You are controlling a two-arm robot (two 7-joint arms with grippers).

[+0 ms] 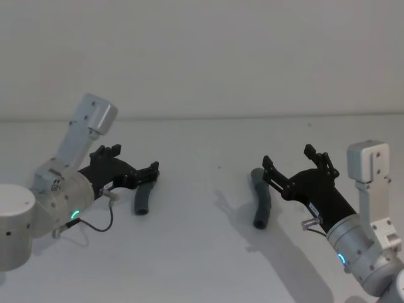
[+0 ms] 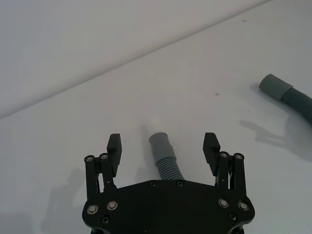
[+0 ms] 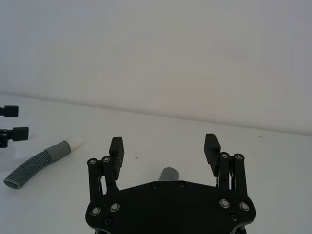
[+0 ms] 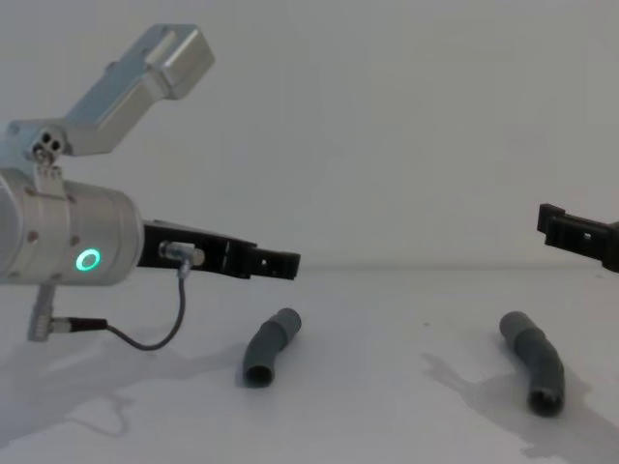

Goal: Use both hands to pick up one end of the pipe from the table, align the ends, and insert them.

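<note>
The left gripper [image 1: 134, 160] reaches forward and inward from its silver left wrist [image 1: 60, 196], where a green ring [image 4: 88, 259] glows, its toothed fingers [image 2: 114, 145] spread wide. The right gripper [image 1: 288, 156] extends forward from the right wrist [image 1: 355, 243], jaws equally wide apart.

Two grey pipe pieces are lying on one white table [image 1: 202, 265]: the left pipe piece [image 1: 144, 199] and the right pipe piece [image 1: 260, 201]. One white tip [image 3: 75, 143] is showing, on the left piece. Two grippers are hanging over the table, the left gripper [image 1: 134, 160] and the right gripper [image 1: 288, 156], each carrying two toothed fingers, four in all. Two green lights are glowing: the left ring [image 1: 74, 214] and the right ring [image 1: 341, 259]. One cable [image 1: 95, 226] is looping beneath the left wrist.
</note>
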